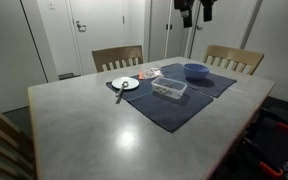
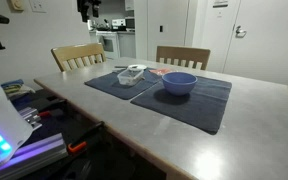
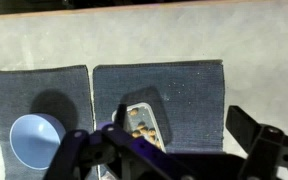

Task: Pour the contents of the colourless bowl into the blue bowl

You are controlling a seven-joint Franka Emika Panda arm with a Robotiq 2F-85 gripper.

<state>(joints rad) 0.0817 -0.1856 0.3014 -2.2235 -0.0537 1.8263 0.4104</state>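
Observation:
The colourless bowl [image 1: 169, 89] [image 2: 134, 73] is a clear shallow container on a dark blue mat [image 1: 174, 108]. In the wrist view the colourless bowl [image 3: 145, 122] holds small tan pieces. The blue bowl [image 1: 195, 72] [image 2: 178, 83] [image 3: 34, 140] stands upright on the neighbouring mat, a short way from the container. My gripper [image 1: 197, 15] [image 2: 88, 8] hangs high above the table, over the mats, touching nothing. In the wrist view the gripper [image 3: 182, 122] is open and holds nothing; the container shows by its left finger.
A white plate [image 1: 125, 83] with a dark utensil lying on it sits at the mat's edge. A small reddish item [image 1: 149, 72] lies behind the container. Two wooden chairs [image 1: 117, 57] [image 1: 234, 58] stand at the far side. Bare grey tabletop [image 1: 94, 130] surrounds the mats.

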